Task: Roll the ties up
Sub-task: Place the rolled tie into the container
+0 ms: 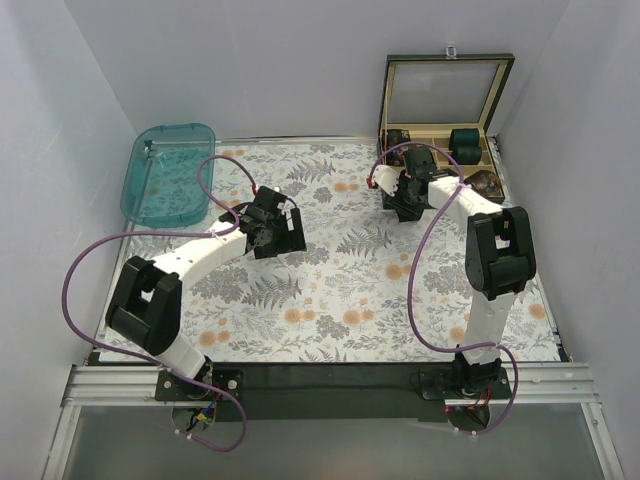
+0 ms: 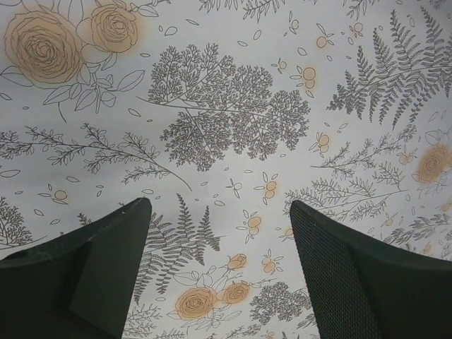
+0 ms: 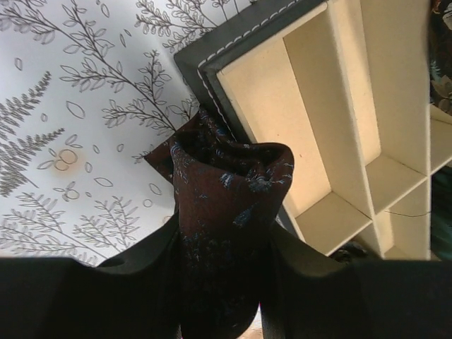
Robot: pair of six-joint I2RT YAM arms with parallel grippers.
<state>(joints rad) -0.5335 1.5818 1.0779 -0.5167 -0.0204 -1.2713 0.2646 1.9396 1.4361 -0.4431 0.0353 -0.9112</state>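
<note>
Beside the box (image 3: 212, 62), right end effector (image 3: 220, 258) gripping coiled tie (image 3: 226, 180), wrist view only, left end effector (image 2: 220, 215) wide

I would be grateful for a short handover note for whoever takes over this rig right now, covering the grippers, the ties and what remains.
The left gripper is open and empty, above the flowered cloth.
The right gripper is shut on a rolled tie, held at the corner of the open box.
The compartments nearest that corner are empty. Teal-green rolls sit further back.
Done: this tie is rolled.
Left: probably set it in an empty compartment and release it.
</note>
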